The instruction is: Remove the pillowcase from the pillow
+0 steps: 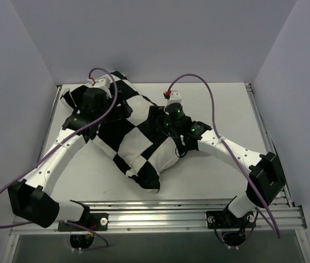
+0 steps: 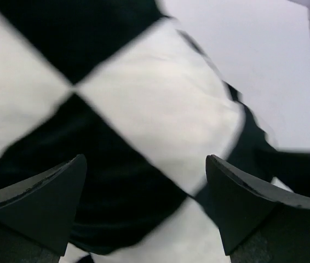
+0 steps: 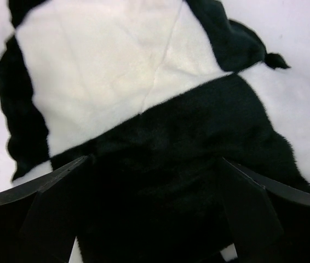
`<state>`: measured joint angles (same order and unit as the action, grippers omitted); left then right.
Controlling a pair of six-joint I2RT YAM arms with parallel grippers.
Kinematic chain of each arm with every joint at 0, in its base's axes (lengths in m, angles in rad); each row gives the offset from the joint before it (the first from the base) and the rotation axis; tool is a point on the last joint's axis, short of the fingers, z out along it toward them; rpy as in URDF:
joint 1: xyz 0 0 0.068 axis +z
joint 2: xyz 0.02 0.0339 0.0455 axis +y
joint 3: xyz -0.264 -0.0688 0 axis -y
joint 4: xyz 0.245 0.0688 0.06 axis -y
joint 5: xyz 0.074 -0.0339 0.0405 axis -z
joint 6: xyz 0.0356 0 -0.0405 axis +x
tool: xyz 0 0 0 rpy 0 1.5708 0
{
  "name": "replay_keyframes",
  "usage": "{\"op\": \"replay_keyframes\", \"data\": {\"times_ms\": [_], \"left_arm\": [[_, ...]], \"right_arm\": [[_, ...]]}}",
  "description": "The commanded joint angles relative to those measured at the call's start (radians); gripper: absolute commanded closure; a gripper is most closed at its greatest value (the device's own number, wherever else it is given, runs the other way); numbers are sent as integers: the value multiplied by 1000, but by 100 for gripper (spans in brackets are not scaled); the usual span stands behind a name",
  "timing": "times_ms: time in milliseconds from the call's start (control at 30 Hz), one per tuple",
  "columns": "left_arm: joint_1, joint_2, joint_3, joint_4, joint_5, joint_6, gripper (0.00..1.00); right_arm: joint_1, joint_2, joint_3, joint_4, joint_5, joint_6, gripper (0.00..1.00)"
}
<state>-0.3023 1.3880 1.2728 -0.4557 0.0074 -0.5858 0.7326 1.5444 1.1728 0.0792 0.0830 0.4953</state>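
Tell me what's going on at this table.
Two robot arms are working on a stuffed black-and-white checkered pillowcase lying on the table. The left gripper is over its middle and the right gripper at its right side. Both are open, jaws spread over the fabric, gripping nothing. No white pillow shows, so the case is not yet off.
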Motion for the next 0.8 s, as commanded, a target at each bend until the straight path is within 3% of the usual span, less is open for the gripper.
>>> {"op": "replay_keyframes", "data": {"times_ms": [0,167,200,300,533,767], "left_arm": [[-182,-124,66,-87,-67,237,2],[-415,-167,10,-74,-171,374,0],[-492,-161,1,-63,-193,394,5],[-605,-124,-24,-52,-257,464,8],[-687,-3,-23,-52,-354,526,11],[-661,52,-27,12,-494,520,23]], "right_arm": [[-2,-82,65,-33,73,-23,8],[-41,-275,-24,-171,173,67,6],[-51,-314,-83,-180,184,87,7],[-81,-461,-209,-206,181,152,9],[-90,-681,-384,-233,112,210,13],[-88,-667,-485,-49,-43,247,15]]}}
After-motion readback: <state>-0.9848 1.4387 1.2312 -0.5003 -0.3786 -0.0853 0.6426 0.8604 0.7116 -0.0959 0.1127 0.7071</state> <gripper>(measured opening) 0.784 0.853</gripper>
